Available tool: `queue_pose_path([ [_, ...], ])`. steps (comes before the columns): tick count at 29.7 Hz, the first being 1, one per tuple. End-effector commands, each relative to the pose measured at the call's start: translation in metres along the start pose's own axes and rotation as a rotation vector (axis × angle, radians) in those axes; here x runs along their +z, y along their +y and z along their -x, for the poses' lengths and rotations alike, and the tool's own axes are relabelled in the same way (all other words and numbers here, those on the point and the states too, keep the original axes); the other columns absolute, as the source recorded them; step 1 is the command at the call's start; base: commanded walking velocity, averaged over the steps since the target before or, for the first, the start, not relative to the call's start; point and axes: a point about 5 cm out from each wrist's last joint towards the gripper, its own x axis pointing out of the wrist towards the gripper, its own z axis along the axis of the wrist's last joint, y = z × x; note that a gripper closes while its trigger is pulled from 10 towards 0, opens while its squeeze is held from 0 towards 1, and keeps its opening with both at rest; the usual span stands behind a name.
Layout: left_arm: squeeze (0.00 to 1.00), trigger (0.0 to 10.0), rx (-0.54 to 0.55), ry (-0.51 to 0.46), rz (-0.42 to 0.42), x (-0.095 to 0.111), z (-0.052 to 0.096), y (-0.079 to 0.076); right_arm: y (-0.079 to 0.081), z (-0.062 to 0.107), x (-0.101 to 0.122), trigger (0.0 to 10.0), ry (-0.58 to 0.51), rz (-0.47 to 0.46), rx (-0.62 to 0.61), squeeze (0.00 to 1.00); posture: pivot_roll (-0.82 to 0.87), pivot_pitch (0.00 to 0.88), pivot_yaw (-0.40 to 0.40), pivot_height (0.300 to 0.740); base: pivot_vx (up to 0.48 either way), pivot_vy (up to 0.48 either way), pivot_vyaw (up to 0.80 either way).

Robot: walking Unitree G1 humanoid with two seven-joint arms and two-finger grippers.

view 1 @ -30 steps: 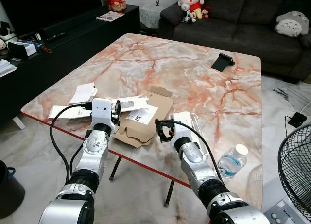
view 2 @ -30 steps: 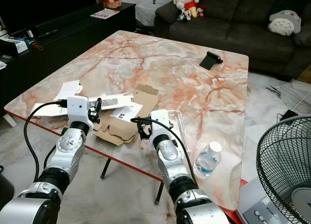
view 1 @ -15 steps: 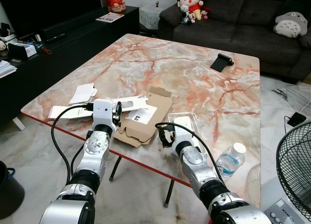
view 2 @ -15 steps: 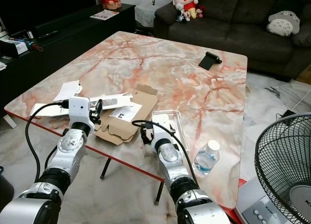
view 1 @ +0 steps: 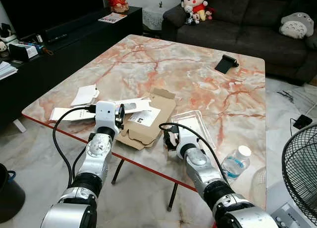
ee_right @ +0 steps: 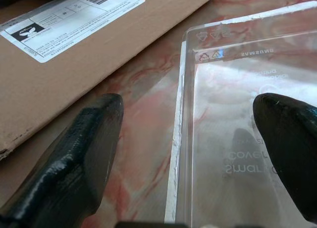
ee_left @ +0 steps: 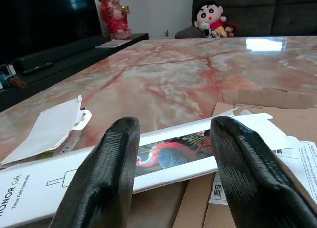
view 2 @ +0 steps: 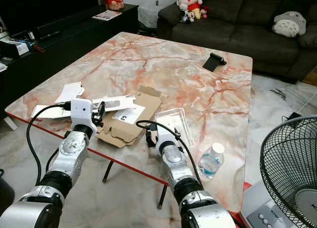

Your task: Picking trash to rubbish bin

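Reaching toward the clear plastic tray [view 1: 194, 123], the right gripper [ee_right: 190, 139] is hovering at the tray's left edge with its fingers [ee_right: 74, 154] spread wide, one on each side of that edge and gripping nothing. The tray is lying flat on the marble desk [view 1: 163, 65], just beside the flattened cardboard box [view 1: 148, 124] and near the desk's front rim. It looks thin, light and glossy, so it will probably flex and slip; pinching the raised rim is likely safer than squeezing the smooth face. The left gripper [ee_left: 173, 154] is waiting on the far side of the cardboard box from the tray, fingers open, over a long white printed sleeve [ee_left: 163, 154] that looks equally light and bendy. Because the tray is transparent, its far edge is hard to trace against the marble, and the rubbish bin cannot be identified with any certainty.
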Motion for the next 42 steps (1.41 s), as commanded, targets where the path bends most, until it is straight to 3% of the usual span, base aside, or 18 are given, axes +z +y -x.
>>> queue_pose_path([
  [1, 0.00, 10.0, -0.012, 0.003, 0.003, 0.002, -0.001, -0.001, -0.003, 0.000, 0.001, 10.0, -0.005, -0.041, -0.012, 0.00, -0.01, 0.000, -0.022, 0.740, 0.000, 0.000, 0.00],
  [13, 0.00, 10.0, -0.016, 0.004, 0.008, 0.002, -0.001, -0.002, -0.004, -0.002, 0.007, 10.0, -0.013, -0.039, -0.014, 0.00, -0.01, 0.000, -0.023, 0.740, 0.000, 0.000, 0.00],
  [25, 0.00, 10.0, -0.021, -0.004, 0.015, 0.003, -0.002, -0.003, -0.008, -0.004, 0.035, 10.0, -0.115, -0.059, -0.017, 0.00, -0.01, 0.000, -0.023, 0.740, 0.000, 0.000, 0.00],
  [42, 0.00, 10.0, -0.030, 0.001, 0.015, 0.002, -0.002, -0.005, -0.011, -0.005, 0.037, 10.0, -0.060, 0.095, -0.036, 0.00, -0.02, 0.000, -0.026, 0.740, 0.000, 0.000, 0.00],
])
